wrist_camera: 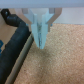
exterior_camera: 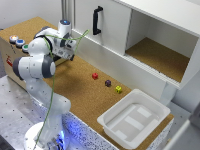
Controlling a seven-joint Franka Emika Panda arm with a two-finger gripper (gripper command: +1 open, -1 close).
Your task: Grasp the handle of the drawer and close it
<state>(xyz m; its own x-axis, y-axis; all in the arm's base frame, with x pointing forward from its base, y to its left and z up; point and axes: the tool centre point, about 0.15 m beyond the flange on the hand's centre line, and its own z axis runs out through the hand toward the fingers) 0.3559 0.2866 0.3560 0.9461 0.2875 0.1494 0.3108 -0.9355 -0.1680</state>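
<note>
Along the far edge of the desk point(exterior_camera: 75, 87) stands the big white cabinet point(exterior_camera: 115, 30), w/ an upright black door handle point(exterior_camera: 97, 20) and an open cork-floored compartment point(exterior_camera: 160, 56). The desk top is cork throughout, grippy and flat, and it meets a perforated metal plate point(exterior_camera: 10, 100) at the near-left corner, where the arm point(exterior_camera: 35, 65) is based. A white tub point(exterior_camera: 132, 117) sits at the near-right corner, well apart from the work. The low box w/ coloured buttons point(exterior_camera: 17, 41) is at the far-left corner. Its drawer and handle are mostly hidden behind the arm in the exterior view, so I can't tell how far out the drawer is. The gripper point(wrist_camera: 41, 35) hangs over bare cork near that box, fingers pressed together w/ nothing between them. A dark curved bar point(wrist_camera: 14, 47) lies beside it in the wrist view, poss. the handle, poss. a cable; too blurred to say. Approach phase, I'd judge. To do it well, open the jaws wider than the bar first, square them to it, close firmly, then push straight along the drawer's travel, no sideways load. Three small cubes point(exterior_camera: 107, 83) mid-desk are out of the path. Room walls are plain and pale.
</note>
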